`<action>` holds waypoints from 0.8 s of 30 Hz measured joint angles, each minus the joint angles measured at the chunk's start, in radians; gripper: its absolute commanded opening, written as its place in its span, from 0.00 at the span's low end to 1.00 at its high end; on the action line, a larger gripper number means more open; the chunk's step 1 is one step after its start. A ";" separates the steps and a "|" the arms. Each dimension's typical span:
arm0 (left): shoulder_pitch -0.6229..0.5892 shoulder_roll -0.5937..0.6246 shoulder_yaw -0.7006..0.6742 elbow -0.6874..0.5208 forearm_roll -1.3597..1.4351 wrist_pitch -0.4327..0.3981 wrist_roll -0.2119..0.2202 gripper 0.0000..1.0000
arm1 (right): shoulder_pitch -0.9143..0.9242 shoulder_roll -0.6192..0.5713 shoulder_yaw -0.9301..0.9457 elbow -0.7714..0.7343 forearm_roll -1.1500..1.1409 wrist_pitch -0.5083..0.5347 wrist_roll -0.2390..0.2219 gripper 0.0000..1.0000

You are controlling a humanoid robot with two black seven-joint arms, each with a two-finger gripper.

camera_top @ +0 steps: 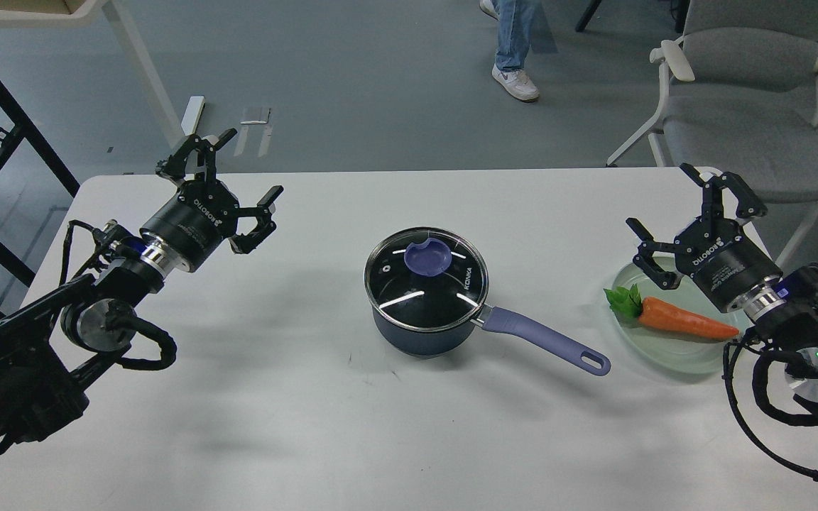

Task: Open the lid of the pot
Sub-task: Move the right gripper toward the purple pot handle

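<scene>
One saucepan [420, 333], dark navy with a black inside, sits near the middle of the white bench [309, 411]. Its glass lid [426, 278] rests flat on the rim, closed, with the purple dished knob [428, 257] a little toward 12 o'clock of the lid's centre and white "KONKA" lettering near the 3 o'clock edge. The pot's lavender handle [544, 341] runs out toward 4 o'clock and ends in a hole.

Further out at 3 o'clock from the pot, a pale green plate [672, 355] carries an orange toy carrot [682, 319] with green leaves pointing toward the pot. The right hand [682, 213] hovers above the plate's far edge, its two fingers spread wide, holding nothing. At 9 o'clock from the pot, well apart, the left hand [238, 174] hangs over the bench with fingers likewise spread and empty.

Beyond the bench at 1 o'clock stands a grey chair [743, 92], and at 12 o'clock a person's leg [515, 42] in jeans and a white shoe is on the floor.
</scene>
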 measured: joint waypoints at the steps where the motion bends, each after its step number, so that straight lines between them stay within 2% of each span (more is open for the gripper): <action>1: 0.001 0.005 -0.002 0.000 -0.003 0.001 -0.001 0.99 | -0.001 0.000 0.002 0.000 0.000 0.000 0.000 1.00; 9: -0.002 0.028 -0.003 -0.001 -0.006 0.031 -0.001 0.99 | -0.002 -0.019 0.007 0.067 -0.005 -0.034 0.000 1.00; 17: -0.059 0.068 0.009 -0.001 0.002 0.054 -0.004 0.99 | 0.011 -0.236 0.044 0.271 -0.151 -0.056 0.000 0.99; 21: -0.086 0.083 0.010 -0.001 0.004 0.080 -0.007 0.99 | 0.107 -0.333 0.058 0.349 -0.326 -0.138 0.000 1.00; 24: -0.099 0.094 0.012 -0.001 0.012 0.104 -0.033 0.99 | 0.185 -0.396 0.033 0.412 -0.494 -0.204 0.000 1.00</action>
